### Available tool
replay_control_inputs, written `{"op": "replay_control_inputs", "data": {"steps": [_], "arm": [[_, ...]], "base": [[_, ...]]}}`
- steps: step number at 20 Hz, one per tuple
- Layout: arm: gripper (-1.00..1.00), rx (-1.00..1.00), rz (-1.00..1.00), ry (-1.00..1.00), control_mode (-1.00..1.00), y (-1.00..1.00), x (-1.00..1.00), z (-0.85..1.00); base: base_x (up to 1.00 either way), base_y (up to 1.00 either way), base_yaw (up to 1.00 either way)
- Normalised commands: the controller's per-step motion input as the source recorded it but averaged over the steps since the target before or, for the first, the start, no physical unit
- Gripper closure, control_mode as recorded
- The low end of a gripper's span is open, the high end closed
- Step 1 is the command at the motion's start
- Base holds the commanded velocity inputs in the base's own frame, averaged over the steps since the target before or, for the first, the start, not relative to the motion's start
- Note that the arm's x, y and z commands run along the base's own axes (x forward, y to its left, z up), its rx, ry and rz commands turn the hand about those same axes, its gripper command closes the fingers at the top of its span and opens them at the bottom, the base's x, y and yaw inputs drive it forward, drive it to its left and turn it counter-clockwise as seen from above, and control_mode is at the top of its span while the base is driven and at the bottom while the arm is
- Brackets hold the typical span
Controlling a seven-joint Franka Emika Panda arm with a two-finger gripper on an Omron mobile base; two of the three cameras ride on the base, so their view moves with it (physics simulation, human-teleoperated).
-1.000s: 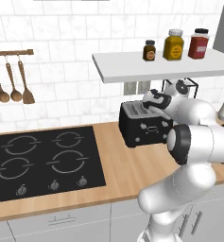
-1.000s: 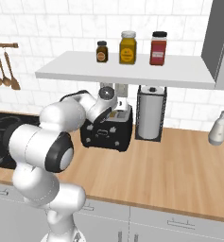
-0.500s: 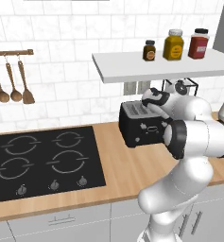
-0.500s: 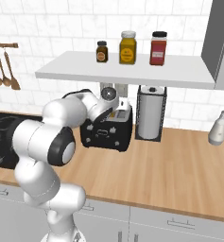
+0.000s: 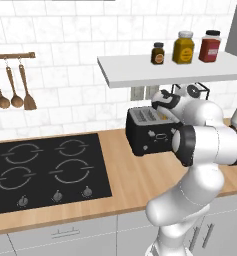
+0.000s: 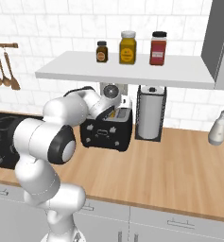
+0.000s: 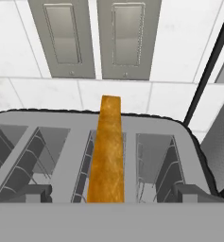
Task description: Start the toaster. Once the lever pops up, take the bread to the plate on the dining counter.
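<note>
two finger tips point(image 7: 33, 193) of the gripper point(image 7: 111, 194) stand wide apart, straddling the bread point(image 7: 107, 151) upright in the toaster point(image 7: 189, 142) slot just below.

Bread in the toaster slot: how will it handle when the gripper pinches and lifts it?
The bread stands on edge in the toaster slot as a thin slice, so probably light. Its straight brown crust suggests it is fairly stiff, though a hard pinch could crush it. The narrow slot may drag it on a tilted lift.
</note>
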Motion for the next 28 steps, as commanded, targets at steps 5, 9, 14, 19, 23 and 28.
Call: {"op": "replay_control_inputs", "data": {"steps": [5, 9, 14, 19, 23, 28], "arm": [[-1.0, 0.0, 0.0, 0.0, -1.0, 0.0, 0.0, -0.12], [1.0, 0.0, 0.0, 0.0, -1.0, 0.06, 0.0, -0.15], [1.0, 0.0, 0.0, 0.0, -1.0, 0.07, 0.0, -0.06], [1.0, 0.0, 0.0, 0.0, -1.0, 0.02, 0.0, 0.0], [1.0, 0.0, 0.0, -0.05, -1.0, 0.0, -0.16, 0.02], [1.0, 0.02, 0.0, -0.19, -1.0, -0.07, -0.48, 0.26]], "base": [[0.0, 0.0, 0.0], [0.0, 0.0, 0.0], [0.0, 0.0, 0.0], [0.0, 0.0, 0.0], [0.0, 0.0, 0.0], [0.0, 0.0, 0.0]]}}
